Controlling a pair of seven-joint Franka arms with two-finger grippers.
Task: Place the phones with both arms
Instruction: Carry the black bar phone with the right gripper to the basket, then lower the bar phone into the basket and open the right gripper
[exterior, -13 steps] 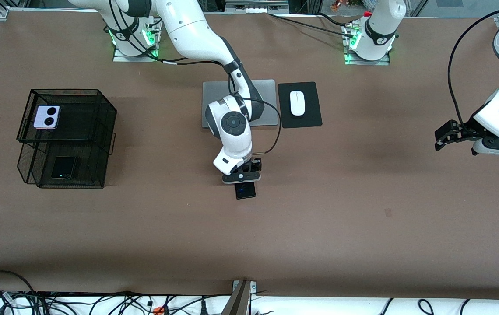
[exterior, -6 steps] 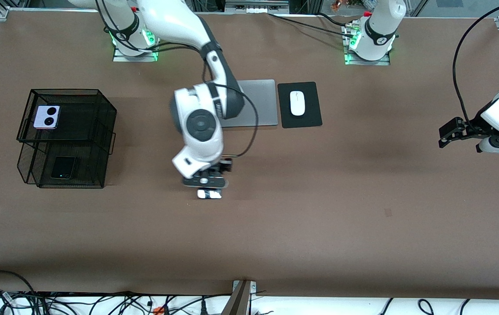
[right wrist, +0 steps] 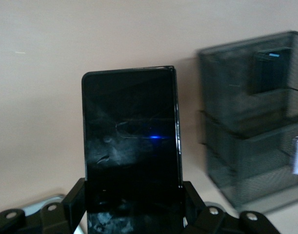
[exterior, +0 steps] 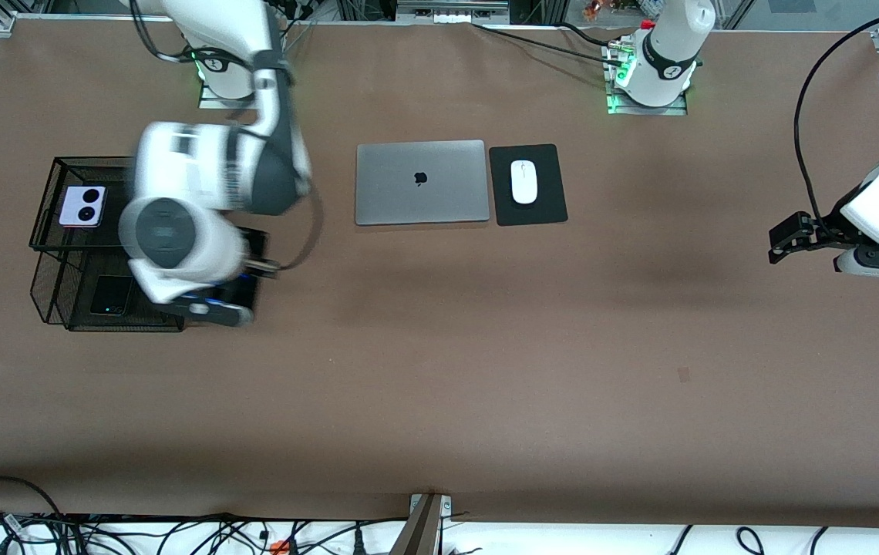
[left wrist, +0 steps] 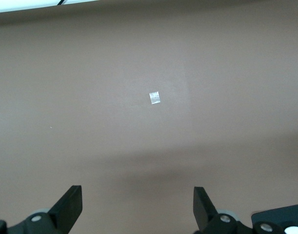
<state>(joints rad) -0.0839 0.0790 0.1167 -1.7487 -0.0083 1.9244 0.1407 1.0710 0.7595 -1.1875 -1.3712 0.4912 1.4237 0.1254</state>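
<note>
The right end effector [exterior: 212, 308], at the left of the front view beside the mesh rack [exterior: 177, 173], is clenched on the slim phone [right wrist: 131, 146]. The right wrist view shows the jaws pressing the slab's long edges near one end, so most of its length sticks out clear of the fingers. That hold probably serves to let the free end slide into a tier before the jaws need to let go. The arm is blurred in the front view, which suggests it is travelling fast.

The lilac phone [exterior: 83, 206] lies on the rack's upper tier, toward the upper left of the frame. The black phone [exterior: 111, 295] sits in the lower tier, lower in the frame. Two phones are thus stowed, and the slim one appears to be the last.

The left end effector [exterior: 783, 240] waits at the right edge of the front view over bare table [exterior: 439, 385], its jaws spread wide and holding nothing. It is well apart from the rack, likely parked to keep clear. The laptop [exterior: 421, 182] and mouse [exterior: 523, 181] lie at upper centre.
</note>
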